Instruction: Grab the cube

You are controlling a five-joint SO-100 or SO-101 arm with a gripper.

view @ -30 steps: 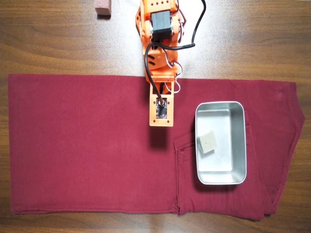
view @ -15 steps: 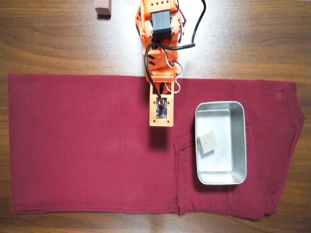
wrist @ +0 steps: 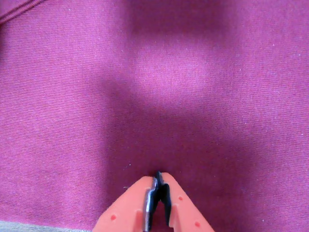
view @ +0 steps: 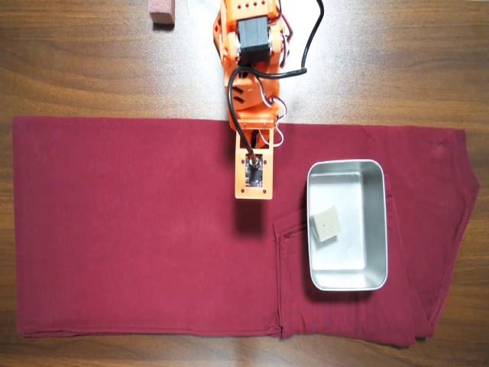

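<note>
The cube (view: 328, 224), small, pale beige and speckled, lies inside the metal tray (view: 376, 222) near its left wall in the overhead view. The orange arm reaches down from the top edge; its wrist camera housing covers the fingers there. The gripper (view: 253, 195) hangs over bare cloth, left of and slightly above the tray. In the wrist view the gripper (wrist: 158, 177) shows at the bottom edge, its orange fingers (wrist: 133, 208) pressed together with nothing between them, over plain cloth. The cube is out of that view.
A dark red cloth (view: 137, 229) with a sewn pocket seam covers most of the wooden table (view: 397, 61). A pinkish-red block (view: 162, 11) sits on the wood at the top left, beside the arm's base.
</note>
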